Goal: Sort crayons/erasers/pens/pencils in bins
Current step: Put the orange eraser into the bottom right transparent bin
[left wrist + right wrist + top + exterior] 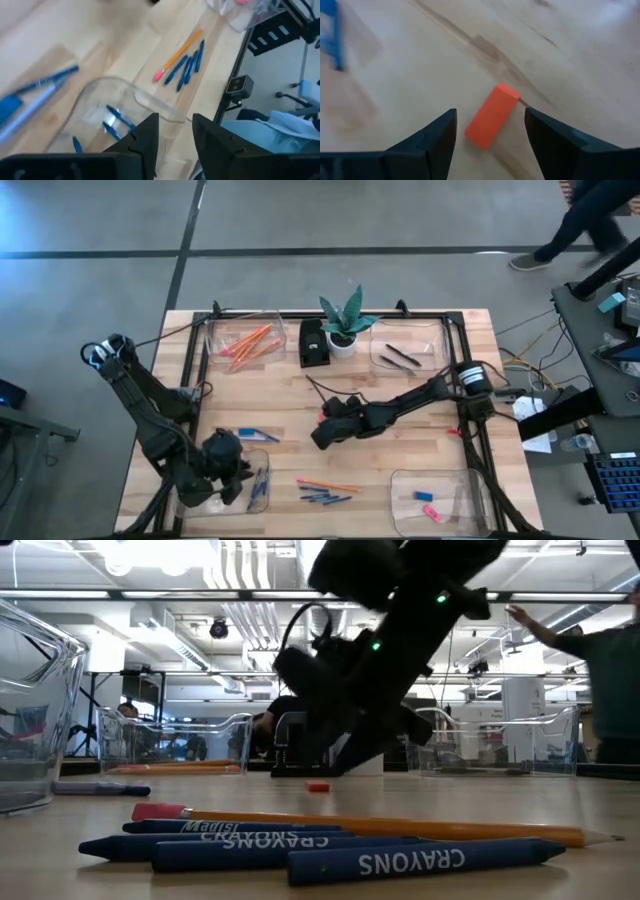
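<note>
The wooden table (400, 395) is carrying four clear bins (243, 338), a small black box (314, 343), a potted plant (343, 325), loose blue crayons (325, 497) beside an orange pencil (327, 484), a blue-and-white pen (256, 434), and a red eraser (492, 116).

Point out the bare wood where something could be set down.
Free: the wood between the pencil bin and the left gripper. Crowded: around the right gripper and the crayons.
</note>
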Tool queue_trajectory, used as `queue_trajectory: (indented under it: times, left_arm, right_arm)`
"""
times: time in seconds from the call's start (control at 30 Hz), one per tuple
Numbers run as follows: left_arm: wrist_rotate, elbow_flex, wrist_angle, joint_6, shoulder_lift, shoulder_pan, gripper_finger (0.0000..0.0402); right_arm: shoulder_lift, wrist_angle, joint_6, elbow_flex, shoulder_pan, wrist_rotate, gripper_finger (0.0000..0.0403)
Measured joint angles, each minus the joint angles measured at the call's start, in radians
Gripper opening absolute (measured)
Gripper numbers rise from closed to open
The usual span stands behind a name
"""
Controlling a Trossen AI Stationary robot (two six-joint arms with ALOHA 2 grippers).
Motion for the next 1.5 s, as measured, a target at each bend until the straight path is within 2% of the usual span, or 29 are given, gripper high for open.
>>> queue_trajectory:
  times: [0.4, 0.57, 0.8, 0.93, 1.27, 1.5]
  left_arm:
    - [-0.048, 0.006, 0.007, 0.045, 0.010, -0.001, 0.0105]
    - [-0.049, 0.008, 0.029, 0.058, 0.034, -0.002, 0.0105]
    - [-0.052, 0.008, 0.140, 0.138, 0.058, -0.001, 0.0105]
    - [-0.056, 0.014, 0.190, 0.180, 0.067, -0.001, 0.0105]
    - [-0.077, 0.011, 0.220, 0.225, 0.068, -0.001, 0.0105]
    - [-0.095, 0.010, 0.217, 0.227, 0.068, -0.001, 0.0105]
  right_arm:
    - [0.190, -0.295, 0.014, 0.262, -0.005, 0.004, 0.0221]
    - [0.205, -0.316, 0.028, 0.263, -0.005, 0.001, 0.0183]
    - [0.191, -0.337, 0.031, 0.261, -0.006, -0.002, 0.0111]
    - [0.189, -0.340, 0.020, 0.260, -0.003, -0.003, 0.0083]
    - [0.159, -0.370, -0.043, 0.255, 0.036, 0.024, 0.0082]
    - [0.104, -0.548, -0.053, 0.249, 0.053, 0.021, 0.0075]
